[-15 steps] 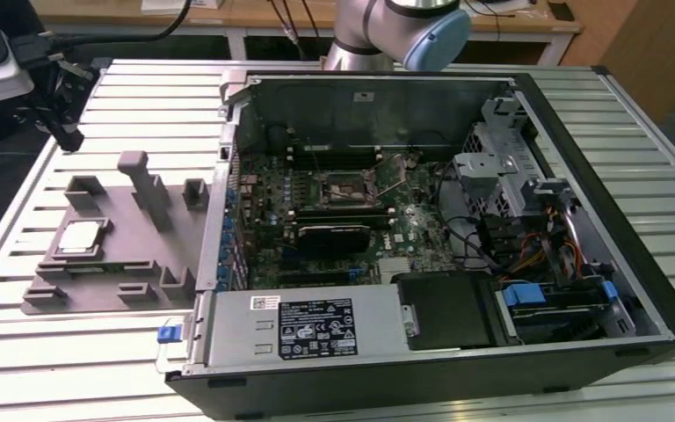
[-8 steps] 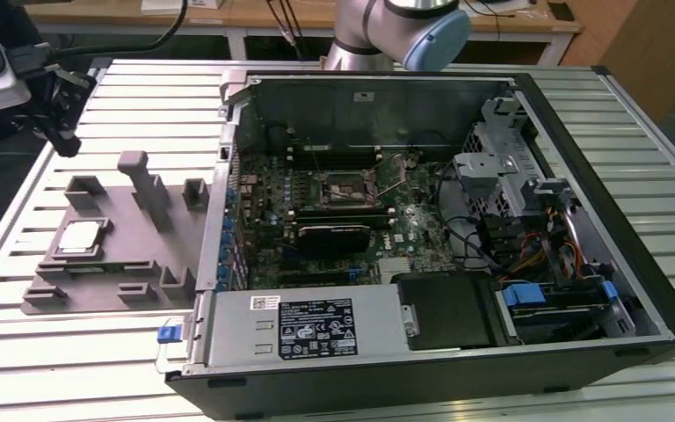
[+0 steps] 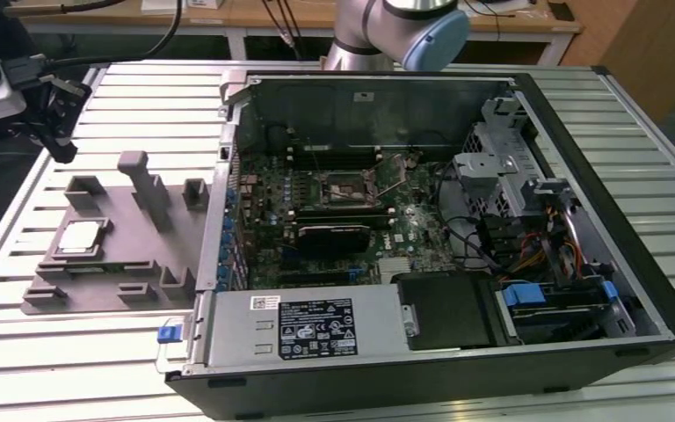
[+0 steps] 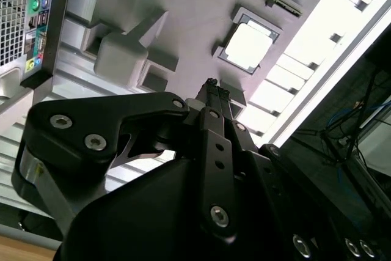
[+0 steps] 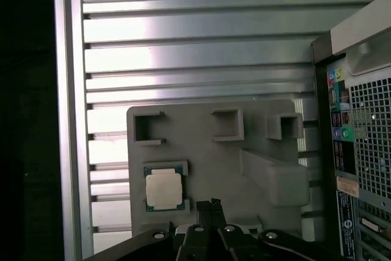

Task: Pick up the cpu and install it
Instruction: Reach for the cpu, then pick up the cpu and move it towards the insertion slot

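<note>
The cpu [image 3: 81,236] sits in a recess of the grey tray [image 3: 127,264] on the table [image 3: 80,352], beside the open computer [image 3: 314,105]. The gripper [image 5: 211,205] hovers near it, fingers closed on nothing. This seems to be the approach, and grasping calls for parting them around its edges.

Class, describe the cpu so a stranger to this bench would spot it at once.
Find the open computer case on the slatted table; beside it, at the exterior view's left, lies a grey fixture tray. The cpu sits in a square recess of that tray: the one flat, shiny silver square among dull grey plastic blocks.
</note>
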`<state>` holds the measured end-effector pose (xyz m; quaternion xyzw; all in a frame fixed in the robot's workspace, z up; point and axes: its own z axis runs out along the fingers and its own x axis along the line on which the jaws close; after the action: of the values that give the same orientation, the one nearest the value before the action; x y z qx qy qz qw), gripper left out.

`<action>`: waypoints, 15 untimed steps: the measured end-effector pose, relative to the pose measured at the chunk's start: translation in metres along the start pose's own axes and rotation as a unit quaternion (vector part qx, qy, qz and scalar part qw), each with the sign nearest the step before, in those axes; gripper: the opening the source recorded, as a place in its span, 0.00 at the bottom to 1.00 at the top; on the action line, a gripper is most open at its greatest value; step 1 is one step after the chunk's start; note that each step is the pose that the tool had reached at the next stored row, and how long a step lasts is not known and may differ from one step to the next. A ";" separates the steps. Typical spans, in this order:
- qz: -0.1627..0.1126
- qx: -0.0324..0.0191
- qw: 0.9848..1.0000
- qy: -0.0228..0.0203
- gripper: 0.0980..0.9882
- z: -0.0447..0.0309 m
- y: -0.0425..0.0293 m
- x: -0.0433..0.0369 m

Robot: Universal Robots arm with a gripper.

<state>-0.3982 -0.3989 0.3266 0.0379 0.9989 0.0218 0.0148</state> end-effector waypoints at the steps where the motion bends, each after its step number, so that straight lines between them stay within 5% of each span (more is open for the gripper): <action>1: 0.000 0.000 1.000 0.000 0.01 0.0011 -0.0002 0.0013; 15: 0.000 0.000 1.000 0.000 0.01 0.0147 -0.0014 0.0100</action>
<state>-0.4078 -0.3990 0.3116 0.0378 0.9989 0.0218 0.0148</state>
